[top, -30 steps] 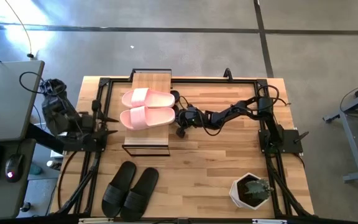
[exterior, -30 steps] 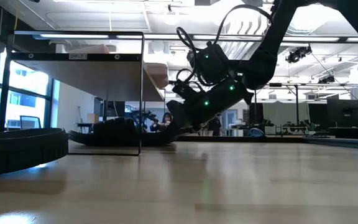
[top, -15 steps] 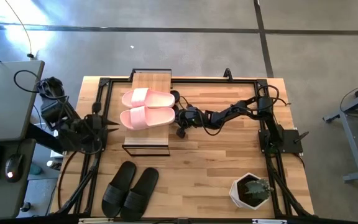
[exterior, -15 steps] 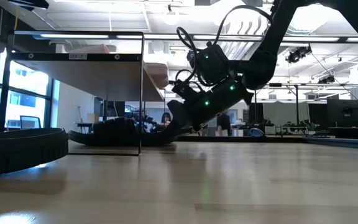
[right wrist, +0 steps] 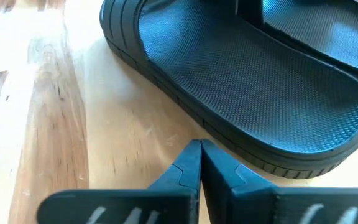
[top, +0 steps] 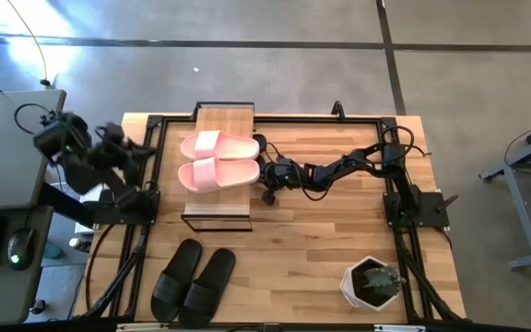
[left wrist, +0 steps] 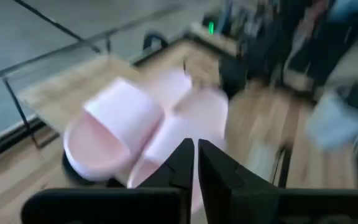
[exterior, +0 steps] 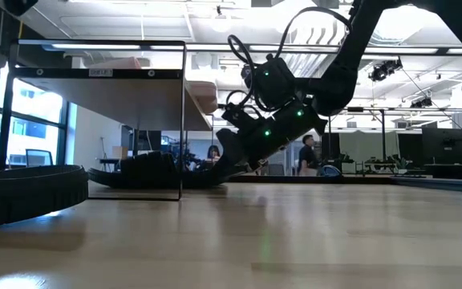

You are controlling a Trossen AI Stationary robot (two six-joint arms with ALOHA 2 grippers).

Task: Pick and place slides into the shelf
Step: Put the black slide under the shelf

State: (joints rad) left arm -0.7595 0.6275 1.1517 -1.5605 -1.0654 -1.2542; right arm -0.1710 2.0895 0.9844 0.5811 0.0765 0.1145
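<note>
Two pale pink slides [top: 218, 160] lie side by side on the plank top of the shelf [top: 221, 215]; they also show in the left wrist view [left wrist: 135, 130]. Under the shelf a black slide [right wrist: 241, 81] rests sole-down on the table, a second one [right wrist: 328, 18] beyond it. Another black pair [top: 192, 281] lies near the front left. My right gripper [top: 267, 182] is shut, low at the shelf's right side, its tips [right wrist: 199, 146] at the black slide's rim. My left gripper [left wrist: 196, 146] is shut and empty, held up at the table's left edge [top: 146, 148]. My right gripper's shut fingertips [right wrist: 191, 152] stand right at the side rim [right wrist: 229, 144] of the nearer black slide, near its rounded end. They come slanting down from the table's right. I cannot tell whether they touch the rim. The slide lies flat on the table.
A white pot with a plant [top: 371, 281] stands near the front right. Black frame rails [top: 395, 212] run along the table's sides. A desk with a mouse [top: 18, 247] stands left of the table. People [exterior: 307, 156] move in the room behind.
My left gripper has shut on nothing. Its arm has drawn back from the shelf's left side and swung toward the table's far left.
</note>
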